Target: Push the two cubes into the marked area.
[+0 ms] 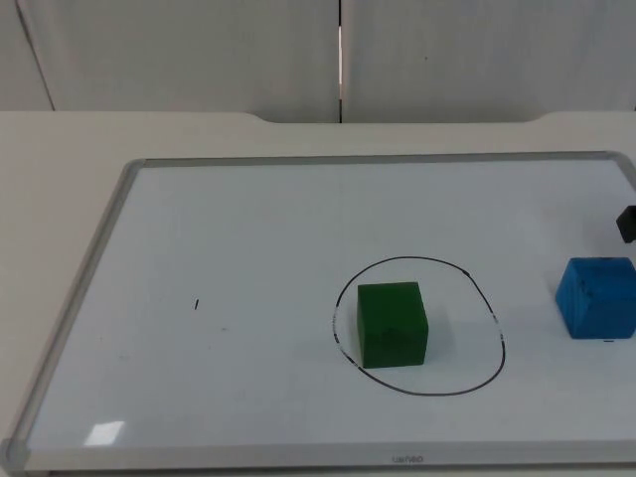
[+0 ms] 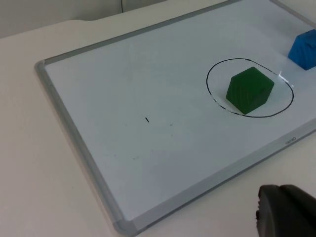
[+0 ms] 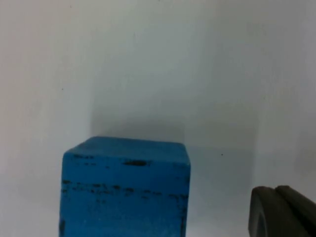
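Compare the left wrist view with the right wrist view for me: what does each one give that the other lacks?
Left wrist alone: the green cube inside the black drawn circle, the whiteboard's grey frame, and the bare table beside it. Right wrist alone: a close look at the blue cube's scuffed face, with the right gripper's fingertip beside it. Both share the blue cube, outside the circle, and the white board surface.

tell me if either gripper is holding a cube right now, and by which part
Nothing is held. The green wooden cube sits free inside the black drawn circle, and the blue wooden cube rests on the whiteboard outside it, with the right gripper just behind it.
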You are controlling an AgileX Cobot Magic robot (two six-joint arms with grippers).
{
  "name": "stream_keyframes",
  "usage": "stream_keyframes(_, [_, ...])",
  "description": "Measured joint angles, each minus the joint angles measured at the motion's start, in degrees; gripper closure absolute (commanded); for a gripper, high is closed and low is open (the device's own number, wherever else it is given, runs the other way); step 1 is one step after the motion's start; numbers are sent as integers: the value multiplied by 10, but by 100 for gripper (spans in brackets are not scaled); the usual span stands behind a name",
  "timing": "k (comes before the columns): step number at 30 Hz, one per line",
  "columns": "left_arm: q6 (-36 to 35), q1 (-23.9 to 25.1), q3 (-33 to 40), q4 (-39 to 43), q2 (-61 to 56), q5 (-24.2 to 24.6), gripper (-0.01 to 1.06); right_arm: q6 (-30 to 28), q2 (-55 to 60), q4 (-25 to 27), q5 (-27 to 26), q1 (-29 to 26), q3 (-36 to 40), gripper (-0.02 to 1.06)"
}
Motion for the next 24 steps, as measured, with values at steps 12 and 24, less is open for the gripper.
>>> stream_keyframes(12, [0, 0, 0, 0, 0, 0, 105, -3, 2, 0, -2, 0, 0, 104])
stream_keyframes(24, [0, 0, 0, 0, 0, 0, 105, -11, 4, 24, -3, 0, 0, 104])
